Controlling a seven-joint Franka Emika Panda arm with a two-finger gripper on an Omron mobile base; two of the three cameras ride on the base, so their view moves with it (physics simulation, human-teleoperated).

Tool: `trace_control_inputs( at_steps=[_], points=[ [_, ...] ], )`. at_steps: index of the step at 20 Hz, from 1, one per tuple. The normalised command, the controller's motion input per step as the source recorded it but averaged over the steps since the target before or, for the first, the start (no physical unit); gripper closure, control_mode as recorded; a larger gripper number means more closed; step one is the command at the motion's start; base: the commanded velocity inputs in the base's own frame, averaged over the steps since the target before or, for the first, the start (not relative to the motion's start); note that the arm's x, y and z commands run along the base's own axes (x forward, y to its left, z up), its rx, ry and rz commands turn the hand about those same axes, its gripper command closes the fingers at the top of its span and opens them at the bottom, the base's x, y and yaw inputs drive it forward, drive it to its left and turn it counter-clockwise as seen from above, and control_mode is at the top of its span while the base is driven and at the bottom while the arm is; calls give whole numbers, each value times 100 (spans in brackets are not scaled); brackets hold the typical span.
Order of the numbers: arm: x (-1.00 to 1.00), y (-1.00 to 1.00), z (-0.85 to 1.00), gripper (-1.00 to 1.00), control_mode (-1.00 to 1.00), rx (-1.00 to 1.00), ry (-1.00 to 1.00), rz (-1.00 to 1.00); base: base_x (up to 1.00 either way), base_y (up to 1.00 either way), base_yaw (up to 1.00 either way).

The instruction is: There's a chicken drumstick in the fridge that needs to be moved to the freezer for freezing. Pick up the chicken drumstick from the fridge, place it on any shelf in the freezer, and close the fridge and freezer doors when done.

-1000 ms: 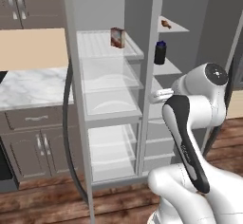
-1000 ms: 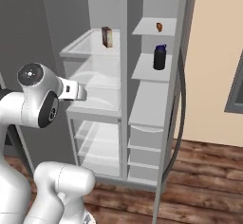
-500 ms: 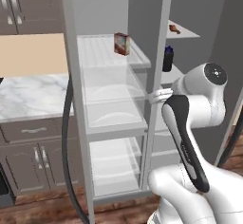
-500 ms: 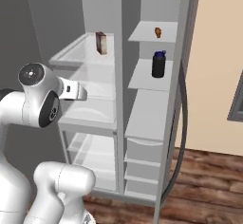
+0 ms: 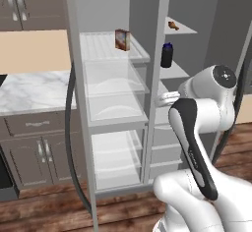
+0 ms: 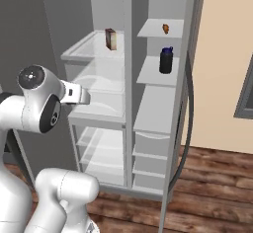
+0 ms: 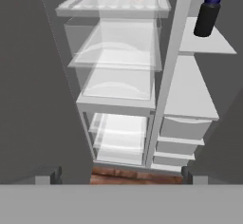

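The chicken drumstick (image 5: pixel 173 26) is a small brown thing. It lies on the top shelf (image 5: pixel 183 29) on the right side of the open fridge (image 6: pixel 148 108). It is tiny here, so its shape is hard to see. Both doors stand open.

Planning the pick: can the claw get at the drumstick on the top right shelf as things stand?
Probably yes. The doors stand open and nothing sits in front of the chicken drumstick; the dark bottle is one shelf below. The arm is low, so it must rise.

One drumstick (image 5: pixel 173 26); one dark bottle (image 5: pixel 167 55); one brown carton (image 5: pixel 122 40).
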Motion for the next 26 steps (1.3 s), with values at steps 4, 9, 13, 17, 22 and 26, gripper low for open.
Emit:
trace_control_inputs(
  at_steps=[4,9,13,17,22,26],
  points=[
    [0,0,0,-100,100,0,0,0,7,0,0],
    [0,0,0,-100,100,0,0,0,1,0,0],
    [-56,3,0,-100,-100,1,-2,0,0,0,0],
    [-94,61,0,-100,-100,1,-13,0,0,0,0],
    [-93,97,0,-100,-100,0,-13,0,0,0,0],
    [-88,82,0,-100,-100,0,-18,-1,0,0,0]
  ],
)
